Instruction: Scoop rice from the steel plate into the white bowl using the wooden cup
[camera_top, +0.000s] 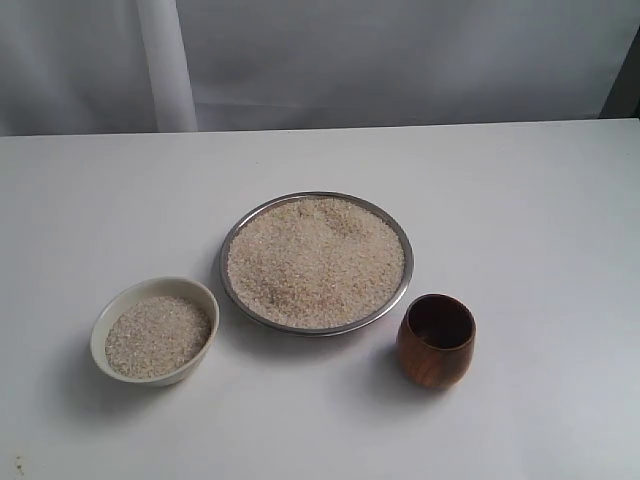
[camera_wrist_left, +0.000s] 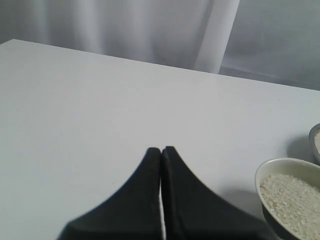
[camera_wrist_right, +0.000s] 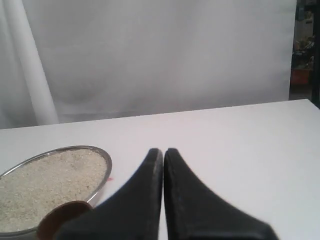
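The steel plate (camera_top: 402, 243) lies at the table's middle, heaped with rice (camera_top: 315, 262). To its front left stands the white bowl (camera_top: 110, 316), which also holds rice (camera_top: 158, 335). The wooden cup (camera_top: 436, 341) stands upright and empty at the plate's front right. Neither gripper shows in the exterior view. In the left wrist view my left gripper (camera_wrist_left: 161, 150) is shut with nothing in it, above bare table, with the white bowl (camera_wrist_left: 280, 165) off to one side. In the right wrist view my right gripper (camera_wrist_right: 163, 151) is shut and empty, beside the steel plate (camera_wrist_right: 102, 155) and the wooden cup's rim (camera_wrist_right: 57, 216).
The white table (camera_top: 540, 200) stretches back to a pale curtain (camera_top: 400, 60). A white pole (camera_top: 165, 65) stands behind the table's far edge at the left. A few dark specks mark the table's front left corner (camera_top: 17, 464).
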